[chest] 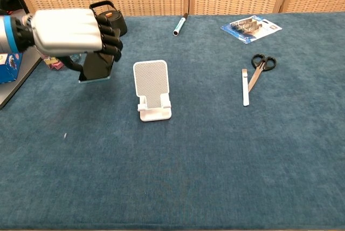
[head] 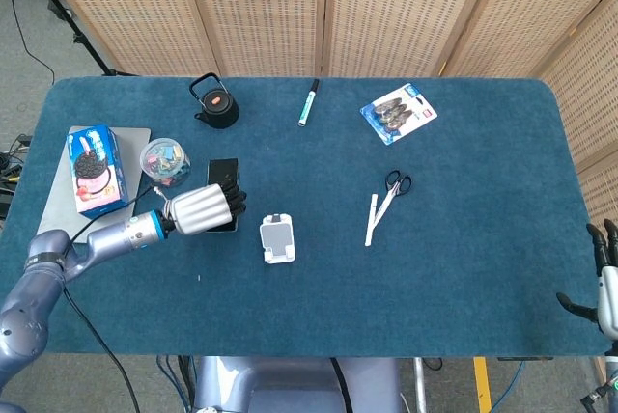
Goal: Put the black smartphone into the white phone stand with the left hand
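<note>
**benchwatcher:** so where's the black smartphone [chest: 96, 66] sitting relative to the left hand [chest: 70, 32]?

**armnerd42:** it's in the hand. The dark fingers [chest: 110, 35] are curled over the top of the phone and the thumb hooks underneath, so it's properly gripped. In the chest view the phone hangs below the white knuckle shell, tilted, bottom edge clear of the blue bench [chest: 215, 150].

**benchwatcher:** and the white phone stand [chest: 152, 90]?

**armnerd42:** standing upright on the bench, to the right of the hand and phone in the chest view, not touching either. Nothing in its cradle. From the head view the phone [head: 222, 178] pokes out past the hand [head: 199, 210], and the stand [head: 277, 238] is just beside them, a bit nearer the front edge.

**benchwatcher:** right hand doing anything?

**armnerd42:** barely visible. Only in the head view, at the far right edge past the bench: right hand [head: 605, 263], fingers apart, holding nothing.

**benchwatcher:** other stuff around?

**armnerd42:** black kettle [chest: 108, 21] at the back just behind the left hand, a marker [chest: 180, 25] further along, a blister pack [chest: 250, 28] back right, scissors [chest: 260, 66] with a white strip [chest: 245, 87] beside them. Head view also shows a cookie box [head: 97, 169] on a grey board [head: 60, 210] and a round tub [head: 164, 161] of small bits, all left of the hand.
</note>
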`<state>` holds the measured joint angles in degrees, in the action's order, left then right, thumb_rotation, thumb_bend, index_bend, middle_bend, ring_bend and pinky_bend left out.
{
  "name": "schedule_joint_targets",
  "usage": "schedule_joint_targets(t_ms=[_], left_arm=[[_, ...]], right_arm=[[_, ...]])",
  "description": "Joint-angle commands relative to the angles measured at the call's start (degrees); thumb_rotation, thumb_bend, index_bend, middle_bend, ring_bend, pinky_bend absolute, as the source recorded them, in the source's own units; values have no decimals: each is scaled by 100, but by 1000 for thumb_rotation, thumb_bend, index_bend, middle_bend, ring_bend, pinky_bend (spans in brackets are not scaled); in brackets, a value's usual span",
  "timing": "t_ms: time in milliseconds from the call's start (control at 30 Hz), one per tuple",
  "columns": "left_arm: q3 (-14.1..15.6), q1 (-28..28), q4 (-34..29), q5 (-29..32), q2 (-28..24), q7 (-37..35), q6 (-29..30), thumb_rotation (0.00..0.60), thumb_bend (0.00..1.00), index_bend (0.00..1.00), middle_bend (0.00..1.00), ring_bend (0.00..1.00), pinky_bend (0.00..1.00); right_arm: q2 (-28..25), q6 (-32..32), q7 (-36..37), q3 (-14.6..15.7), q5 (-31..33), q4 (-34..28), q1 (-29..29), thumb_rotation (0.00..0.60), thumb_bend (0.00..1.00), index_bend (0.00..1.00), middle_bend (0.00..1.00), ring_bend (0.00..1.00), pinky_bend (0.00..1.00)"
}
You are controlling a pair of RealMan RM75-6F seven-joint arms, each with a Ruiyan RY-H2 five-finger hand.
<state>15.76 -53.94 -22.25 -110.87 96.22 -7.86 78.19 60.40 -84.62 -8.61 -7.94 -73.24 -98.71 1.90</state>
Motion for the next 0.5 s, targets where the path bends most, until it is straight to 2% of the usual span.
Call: schedule_joint_targets(t_ms=[33,200,500], left_arm=[[-52,-111,-375,-30,-367,334,212,600,175,688,573,376,345],[-163,-353,-1368,-80,-1044,999,305,600,171,688,573,375,345],[-492,-934,-4430,-115,-2609,2947,-555,600,164,688,573,376,345]], right_arm=[[-6,11,1,22,-31,-15,2,600,0,0,0,0,0],[-29,4,38,49,-98,-56,-5,600,0,0,0,0,0],[-113,-52,169,98,-245,-159,-46,600,0,0,0,0,0]])
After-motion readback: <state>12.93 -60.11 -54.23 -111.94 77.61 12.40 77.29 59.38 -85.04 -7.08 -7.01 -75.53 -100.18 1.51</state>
